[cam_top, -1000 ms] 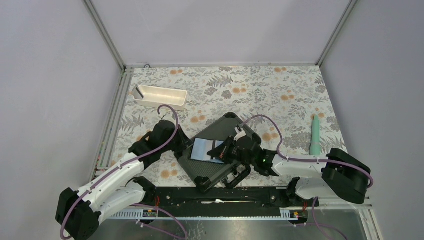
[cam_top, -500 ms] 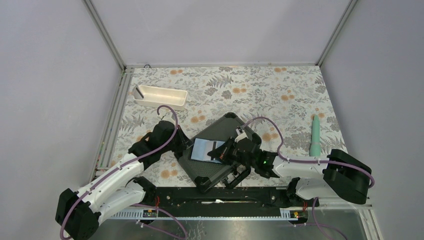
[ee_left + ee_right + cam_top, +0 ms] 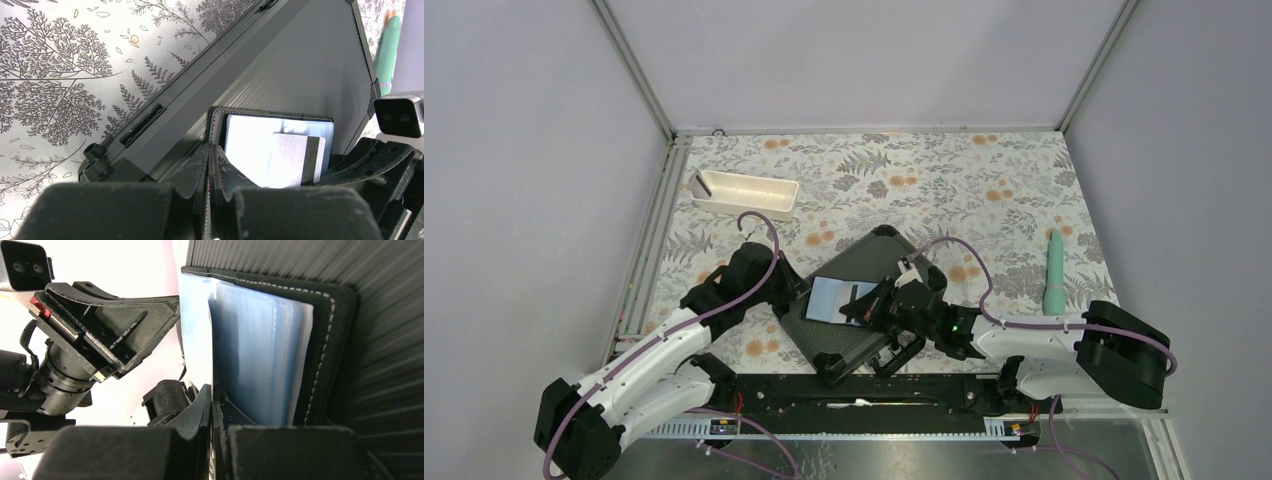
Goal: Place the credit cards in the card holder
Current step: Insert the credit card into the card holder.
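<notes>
Silver card (image 3: pixel 292 161), pinched in the right fingers (image 3: pixel 196 412), is risking buckling against the pocket lip of the card holder (image 3: pixel 247 137) while the left fingers (image 3: pixel 192 167) are clamping its edge.

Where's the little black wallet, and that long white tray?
Small black folding wallet (image 3: pixel 829 298): top view, its blue-grey inside.
Long white rectangular tray (image 3: pixel 739 207): top view, its near wall.
</notes>
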Motion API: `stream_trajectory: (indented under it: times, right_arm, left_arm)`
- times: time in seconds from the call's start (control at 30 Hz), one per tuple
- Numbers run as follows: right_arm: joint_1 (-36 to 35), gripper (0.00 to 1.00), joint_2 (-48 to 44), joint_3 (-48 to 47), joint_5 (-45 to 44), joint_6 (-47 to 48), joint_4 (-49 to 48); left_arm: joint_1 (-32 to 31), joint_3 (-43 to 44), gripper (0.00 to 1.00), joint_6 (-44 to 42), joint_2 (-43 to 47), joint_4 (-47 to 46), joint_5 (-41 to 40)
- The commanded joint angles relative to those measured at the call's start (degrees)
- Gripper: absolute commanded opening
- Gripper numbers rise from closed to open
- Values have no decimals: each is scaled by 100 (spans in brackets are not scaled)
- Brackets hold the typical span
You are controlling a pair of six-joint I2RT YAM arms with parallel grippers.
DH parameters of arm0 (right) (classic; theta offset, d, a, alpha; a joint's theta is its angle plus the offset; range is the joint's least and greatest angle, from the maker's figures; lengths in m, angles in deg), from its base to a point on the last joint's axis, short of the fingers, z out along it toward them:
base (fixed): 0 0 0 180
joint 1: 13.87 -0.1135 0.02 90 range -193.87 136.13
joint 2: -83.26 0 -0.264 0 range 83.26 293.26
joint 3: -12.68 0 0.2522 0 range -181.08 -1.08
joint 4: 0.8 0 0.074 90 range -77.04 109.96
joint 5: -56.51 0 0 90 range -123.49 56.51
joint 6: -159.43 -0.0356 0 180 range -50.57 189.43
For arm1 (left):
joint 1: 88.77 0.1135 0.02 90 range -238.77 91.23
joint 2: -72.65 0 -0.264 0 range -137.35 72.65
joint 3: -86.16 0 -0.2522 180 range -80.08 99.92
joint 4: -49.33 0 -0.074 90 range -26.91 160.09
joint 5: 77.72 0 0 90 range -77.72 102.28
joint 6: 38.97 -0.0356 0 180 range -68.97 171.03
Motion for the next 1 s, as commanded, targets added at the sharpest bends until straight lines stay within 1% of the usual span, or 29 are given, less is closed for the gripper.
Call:
stream_trajectory:
  times: [0.0, 0.13, 0.5, 0.8, 0.97]
  right_arm:
    - [-109, 0, -166, 140, -352, -48, 450]
    - [-114, 0, -153, 125, -367, -29, 455]
    - [-114, 0, 339, -5, -211, 62, 68]
    - [-114, 0, 167, 121, -690, 48, 116]
    - [-114, 0, 210, 112, -778, 92, 39]
  left_arm:
    - [-44, -83, 5, 20, 62, -42, -84]
    - [-40, -92, 4, 16, 80, -42, -67]
    - [-47, -92, 4, 11, 91, -42, -16]
    - [-53, -103, 4, -41, 147, -51, 29]
    - [-53, -110, 3, -25, 159, -50, 70]
